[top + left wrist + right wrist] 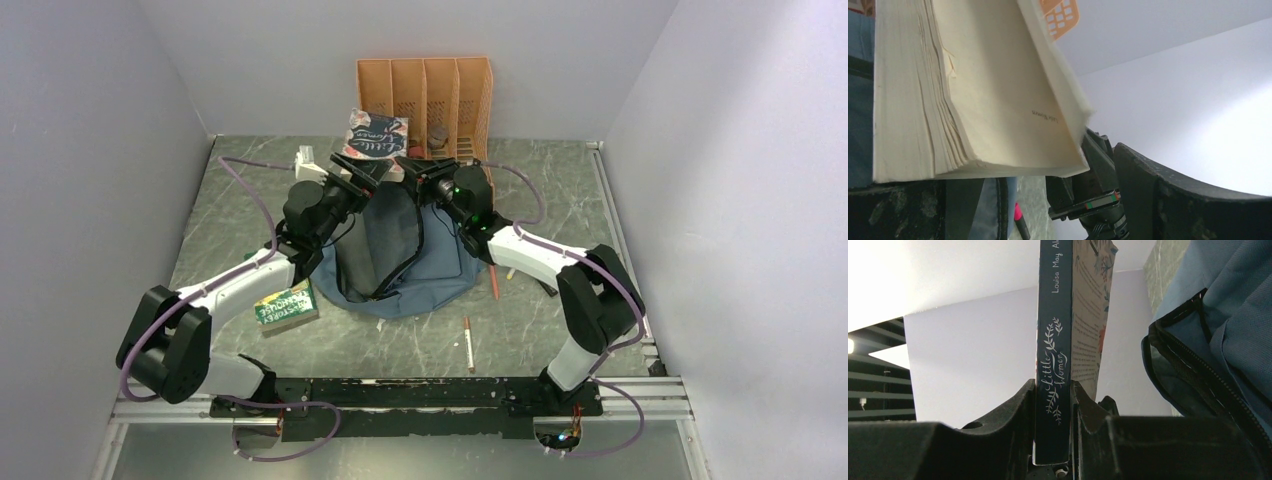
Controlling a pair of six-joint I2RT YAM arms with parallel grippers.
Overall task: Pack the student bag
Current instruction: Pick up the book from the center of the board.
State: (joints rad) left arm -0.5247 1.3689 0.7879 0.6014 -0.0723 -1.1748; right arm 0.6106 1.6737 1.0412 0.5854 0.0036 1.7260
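Overhead: noted student bag (420,275) unzipped at frame centre on tabletop (560,200), paperback (372,135) held above its upper rim, green book (287,306) lower left and pens (467,342) lower right of it, not yet packed. Left wrist: found left jaws spread wide, gripping nothing. Right wrist: confirmed right jaws clamped on paperback spine, bag at right edge; judged packing barely begun.

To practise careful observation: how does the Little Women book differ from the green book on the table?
The Little Women book is gripped by its spine in the right pincer, raised by the student bag's opening; the green book lies flat on the table beside the bag. Little Women's cover is dark with flowers; the green book's carries pale lettering. Both are books, neither yet in the bag.
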